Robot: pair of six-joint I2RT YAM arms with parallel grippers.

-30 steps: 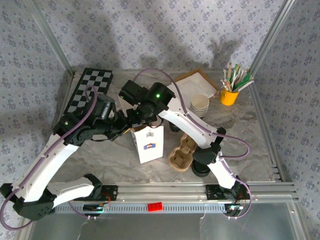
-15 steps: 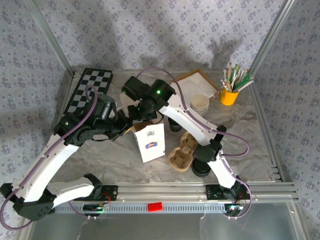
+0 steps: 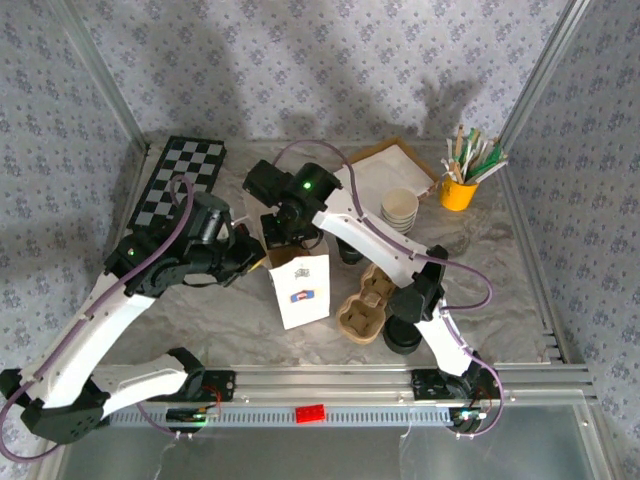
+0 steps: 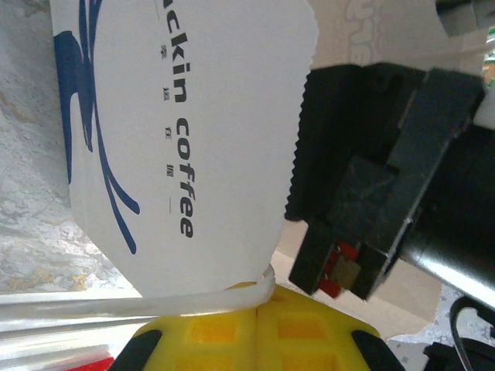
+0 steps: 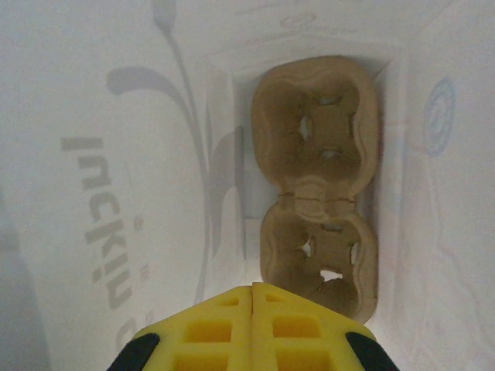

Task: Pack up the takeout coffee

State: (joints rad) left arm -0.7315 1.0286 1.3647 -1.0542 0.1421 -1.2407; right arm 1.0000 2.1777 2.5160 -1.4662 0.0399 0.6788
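A white paper bag (image 3: pixel 302 298) printed "luckin coffee" (image 4: pixel 193 116) stands upright mid-table. My left gripper (image 3: pixel 257 262) is at its left top edge, yellow pads shut on the bag's white handle strip (image 4: pixel 263 290). My right gripper (image 3: pixel 288 238) hangs over the bag's mouth; in the right wrist view its pads (image 5: pixel 253 288) are shut with nothing between them. Below them a brown pulp cup carrier (image 5: pixel 317 193) lies flat on the bag's bottom. A second cup carrier (image 3: pixel 362 308) sits on the table right of the bag. The right arm's black wrist (image 4: pixel 371 178) shows beside the bag.
Stacked paper cups (image 3: pixel 400 210) stand behind the carrier, with dark lids (image 3: pixel 402 337) near the right arm. A yellow cup of stirrers (image 3: pixel 459 190) is at the back right, brown paper (image 3: pixel 385 168) behind, a checkered board (image 3: pixel 180 180) at the back left.
The right arm's wrist has moved lower over the bag's mouth. The left arm has hardly moved, still on the handle. The bag has barely moved.
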